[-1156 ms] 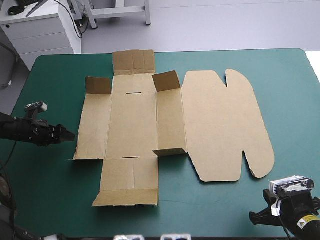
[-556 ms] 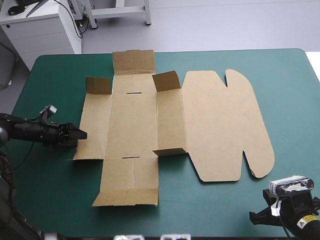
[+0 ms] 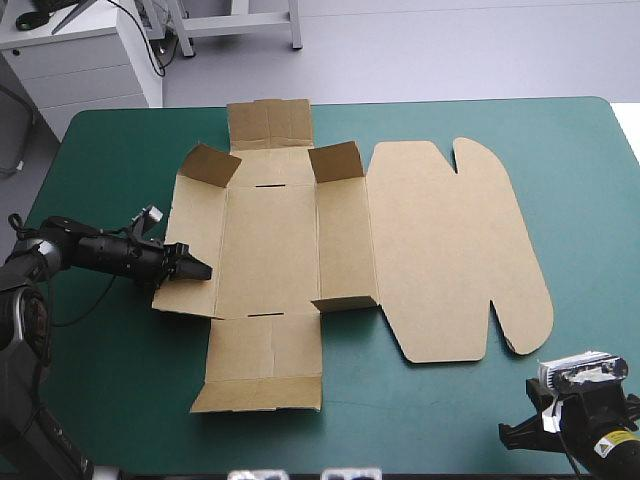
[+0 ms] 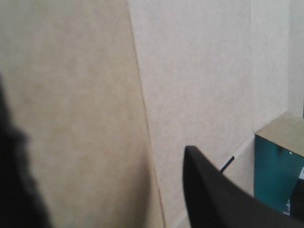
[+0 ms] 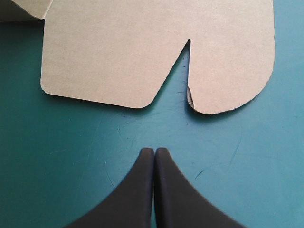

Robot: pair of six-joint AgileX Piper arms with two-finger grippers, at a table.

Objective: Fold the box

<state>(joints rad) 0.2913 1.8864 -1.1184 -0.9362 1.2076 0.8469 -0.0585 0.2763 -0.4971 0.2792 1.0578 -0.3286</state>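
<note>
Probably light, stiff box [image 3: 440, 250]: grip a panel edge. Left claw [image 3: 200, 271] apart at its left panel; right claw [image 5: 154, 151] together, off it.

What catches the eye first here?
The box, a big cut sheet of brown board, lies spread across the teal-green table, corner flaps raised. The left gripper, open, reaches over its left panel; the right gripper sits shut, short of the lid's notched edge.

Box [image 3: 270, 240] on table [image 3: 120, 150], left end effector [image 3: 200, 271] at its left panel, right end effector [image 5: 154, 150] before its lid
</note>
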